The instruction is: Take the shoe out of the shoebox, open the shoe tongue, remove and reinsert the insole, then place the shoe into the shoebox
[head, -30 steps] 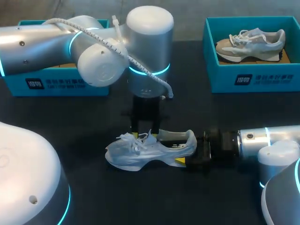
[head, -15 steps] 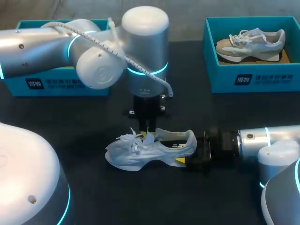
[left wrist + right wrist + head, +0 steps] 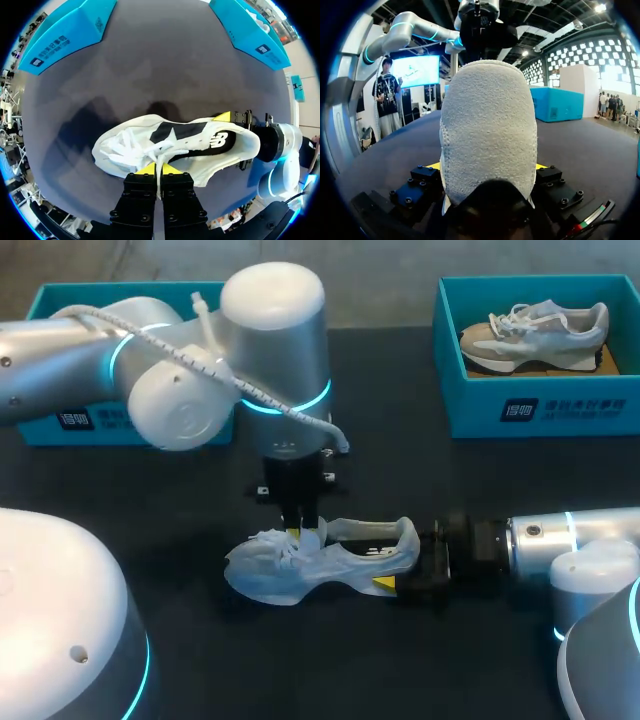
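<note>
Where the white sneaker (image 3: 330,562) lay: on its sole at the middle of the worktop (image 3: 120,490), toe to 9 o'clock, heel to 3 o'clock, outside both boxes.
Left gripper (image 3: 159,169): over the lacing (image 3: 125,150), tips almost pressed together, pinching a thin white strip there; lace or tongue edge, I could not tell.
Right gripper (image 3: 408,562): in from 3 o'clock, fingers clamped on either side of the heel (image 3: 487,125).
Handling: probably light, with a soft upper that folds; the stiffer heel looked the sound anchor, and the tongue best taken at its free edge.
Boxes: teal shoebox (image 3: 60,420) at 10 o'clock; second shoebox (image 3: 540,410) at 1 o'clock held a grey sneaker (image 3: 535,335).
</note>
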`<move>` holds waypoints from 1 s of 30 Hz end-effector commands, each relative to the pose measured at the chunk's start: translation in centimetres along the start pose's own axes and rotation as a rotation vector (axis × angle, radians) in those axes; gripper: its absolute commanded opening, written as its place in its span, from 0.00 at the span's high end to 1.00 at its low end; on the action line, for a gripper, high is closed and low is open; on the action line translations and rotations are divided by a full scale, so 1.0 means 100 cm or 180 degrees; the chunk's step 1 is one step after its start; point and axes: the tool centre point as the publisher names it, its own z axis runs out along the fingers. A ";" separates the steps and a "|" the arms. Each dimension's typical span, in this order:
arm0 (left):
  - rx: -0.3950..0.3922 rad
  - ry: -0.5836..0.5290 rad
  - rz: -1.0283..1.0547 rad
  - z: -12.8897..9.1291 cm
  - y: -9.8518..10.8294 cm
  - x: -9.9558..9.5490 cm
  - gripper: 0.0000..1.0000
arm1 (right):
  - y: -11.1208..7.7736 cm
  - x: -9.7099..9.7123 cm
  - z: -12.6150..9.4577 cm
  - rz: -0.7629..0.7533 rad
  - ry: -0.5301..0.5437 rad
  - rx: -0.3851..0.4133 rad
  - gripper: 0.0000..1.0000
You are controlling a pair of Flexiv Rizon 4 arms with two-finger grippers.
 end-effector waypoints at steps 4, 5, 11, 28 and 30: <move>0.0082 0.0356 -0.0080 -0.004 0.005 -0.025 1.00 | -0.002 0.000 -0.001 0.0003 -0.0002 0.0007 1.00; 0.0082 0.0394 -0.0076 -0.004 0.005 -0.026 1.00 | -0.002 0.000 -0.001 0.0003 -0.0002 0.0007 1.00; 0.0090 0.0601 -0.0110 -0.003 0.004 -0.035 1.00 | -0.002 0.000 -0.001 0.0003 -0.0002 0.0007 1.00; 0.0051 0.1074 -0.0117 0.003 0.007 -0.063 1.00 | -0.002 0.000 -0.001 0.0003 -0.0002 0.0007 1.00; 0.0057 0.1090 -0.0114 0.004 0.008 -0.065 1.00 | -0.002 0.000 -0.001 0.0003 -0.0002 0.0007 1.00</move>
